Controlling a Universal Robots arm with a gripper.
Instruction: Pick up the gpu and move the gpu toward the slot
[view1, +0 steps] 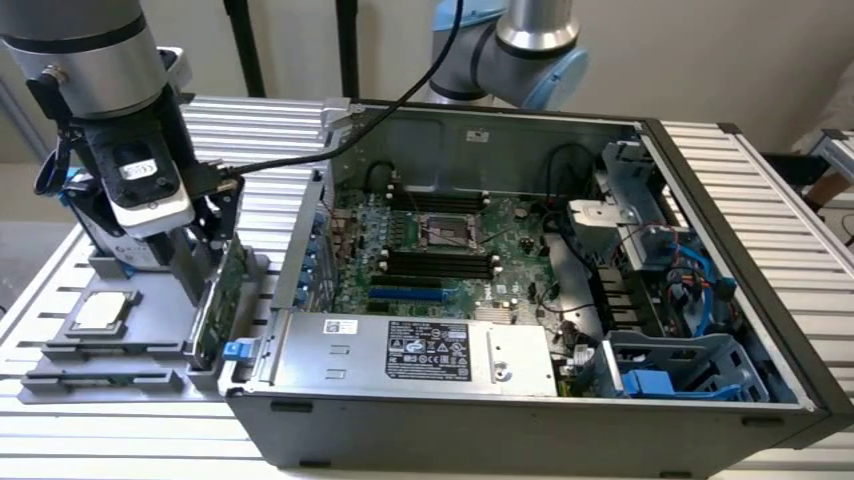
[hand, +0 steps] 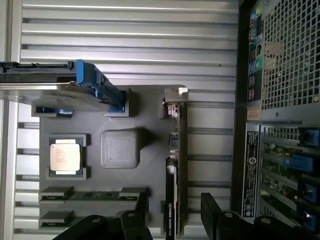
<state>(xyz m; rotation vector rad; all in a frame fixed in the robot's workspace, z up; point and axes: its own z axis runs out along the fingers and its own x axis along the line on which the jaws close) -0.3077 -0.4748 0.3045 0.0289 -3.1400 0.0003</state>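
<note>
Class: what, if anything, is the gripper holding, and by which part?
Nothing is held. The open gripper straddles the gpu, one finger on each side with gaps showing. The card stands edge-on in its grey holder.

One gpu (hand: 172, 200), one processor (hand: 65, 156), one drive (hand: 55, 93)

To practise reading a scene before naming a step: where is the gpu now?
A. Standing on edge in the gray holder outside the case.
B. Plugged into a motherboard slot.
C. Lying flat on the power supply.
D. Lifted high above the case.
A: the gpu stands edge-on in the gray holder, outside the computer case, with the open gripper straddling it.
</note>
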